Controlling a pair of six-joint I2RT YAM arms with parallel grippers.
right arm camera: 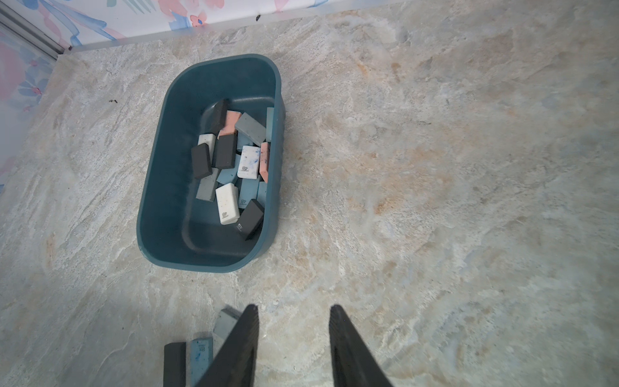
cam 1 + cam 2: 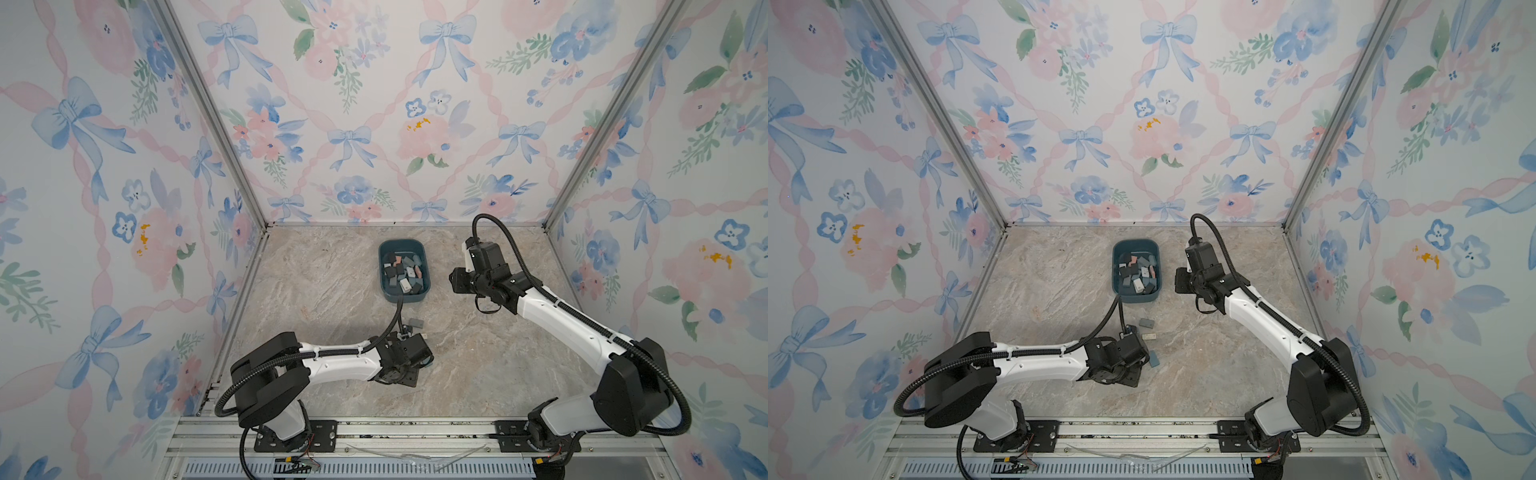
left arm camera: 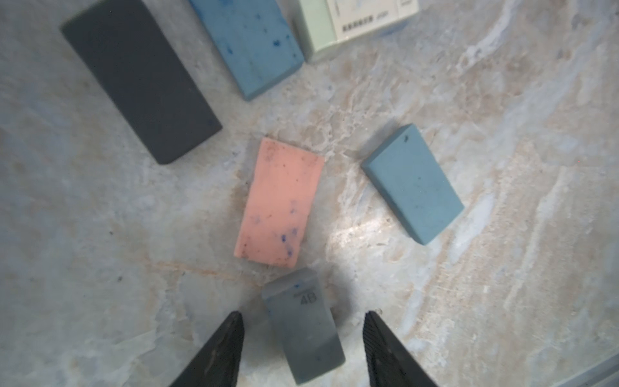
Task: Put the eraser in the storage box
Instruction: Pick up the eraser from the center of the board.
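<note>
Right now the grey eraser stamped 4B is lying flat on the marbled table. It is sitting between the fingers of the left gripper, whose jaws are standing apart with a gap showing on each side, so nothing is being gripped. Just beyond it a pink eraser is lying, with a blue eraser beside that. A black eraser, a speckled blue eraser and a paper-sleeved eraser are lying further out. The storage box is sitting well apart, toward the back wall, and holding a heap of erasers. The right gripper is hovering near the box, jaws partly apart and holding nothing.
</note>
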